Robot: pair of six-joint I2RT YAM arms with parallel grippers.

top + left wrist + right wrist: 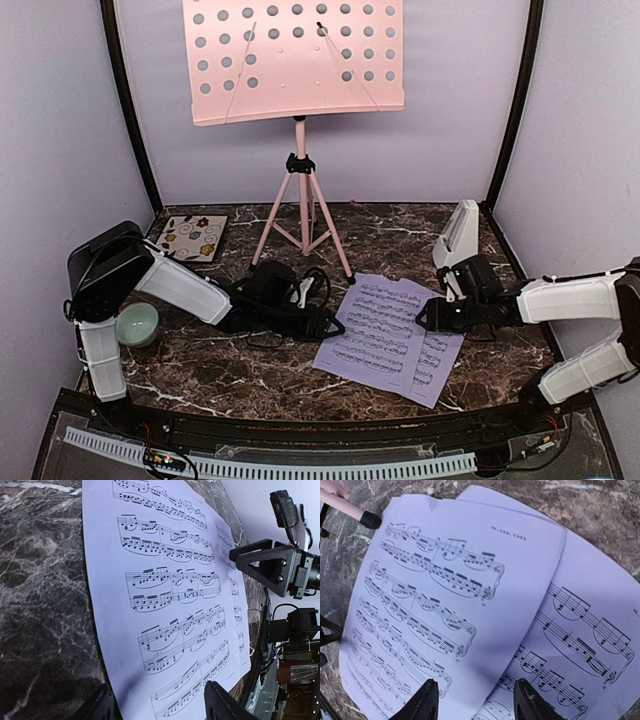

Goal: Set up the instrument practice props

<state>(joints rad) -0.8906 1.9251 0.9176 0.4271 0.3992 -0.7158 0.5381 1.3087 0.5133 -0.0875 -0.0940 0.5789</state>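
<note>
**Desk:** Which step?
**Photographer:** Apparently picking up the pages (385,335), which lie overlapped and flat in front of the stand (300,100).
**Desk:** Grippers?
**Photographer:** Left gripper (157,690) and right gripper (475,685) are both spread and empty, flanking them. Next comes pinching one edge.

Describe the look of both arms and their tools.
The left arm and right arm have white shell links with black joints. Black cables loop around the left wrist. The left tool and right tool are black, each with two tapered fingers.
</note>
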